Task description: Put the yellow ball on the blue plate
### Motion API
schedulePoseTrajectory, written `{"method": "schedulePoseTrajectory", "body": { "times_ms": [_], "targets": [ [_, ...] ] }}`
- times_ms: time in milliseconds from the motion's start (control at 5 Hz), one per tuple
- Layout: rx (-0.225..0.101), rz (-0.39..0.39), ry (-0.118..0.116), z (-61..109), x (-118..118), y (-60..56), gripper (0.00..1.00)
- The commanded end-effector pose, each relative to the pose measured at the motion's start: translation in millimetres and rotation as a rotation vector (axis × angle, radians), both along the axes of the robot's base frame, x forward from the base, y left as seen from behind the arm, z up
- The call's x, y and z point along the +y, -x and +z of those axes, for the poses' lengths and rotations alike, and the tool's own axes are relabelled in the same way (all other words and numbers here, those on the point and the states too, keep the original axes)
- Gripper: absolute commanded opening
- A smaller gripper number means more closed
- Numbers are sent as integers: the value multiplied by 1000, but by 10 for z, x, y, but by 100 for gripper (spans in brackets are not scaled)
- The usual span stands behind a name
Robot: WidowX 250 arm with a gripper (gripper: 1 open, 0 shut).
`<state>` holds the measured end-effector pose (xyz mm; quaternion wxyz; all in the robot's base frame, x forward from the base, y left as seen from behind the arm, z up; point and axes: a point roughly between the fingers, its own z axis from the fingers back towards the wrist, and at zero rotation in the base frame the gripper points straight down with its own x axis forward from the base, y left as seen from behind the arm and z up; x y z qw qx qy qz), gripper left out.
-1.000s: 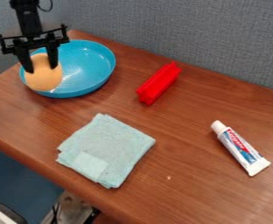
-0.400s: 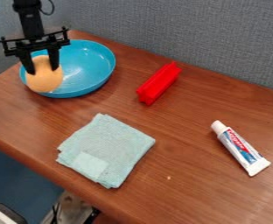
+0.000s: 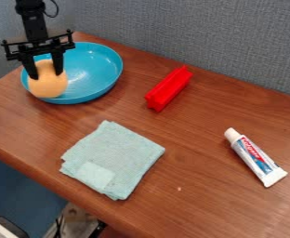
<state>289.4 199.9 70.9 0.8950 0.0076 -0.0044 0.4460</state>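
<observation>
The yellow ball, orange-yellow and egg-shaped, sits at the near-left rim of the blue plate, a round bright-blue dish at the table's far left. My black gripper comes straight down from above and is shut on the ball, one finger on each side of it. The ball's top is partly hidden by the fingers. I cannot tell whether the ball rests on the dish or hangs just above it.
A red block lies right of the plate. A folded teal cloth lies near the front edge. A toothpaste tube lies at the right. A grey wall runs behind the wooden table.
</observation>
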Motion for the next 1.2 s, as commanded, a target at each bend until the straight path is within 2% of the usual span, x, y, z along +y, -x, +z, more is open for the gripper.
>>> {"method": "schedulePoseTrajectory", "body": {
  "times_ms": [0,1000],
  "targets": [
    [-23,14,-33,96,112,-14,0],
    [-3,27,-33,-25,162,-24,0]
  ]
}}
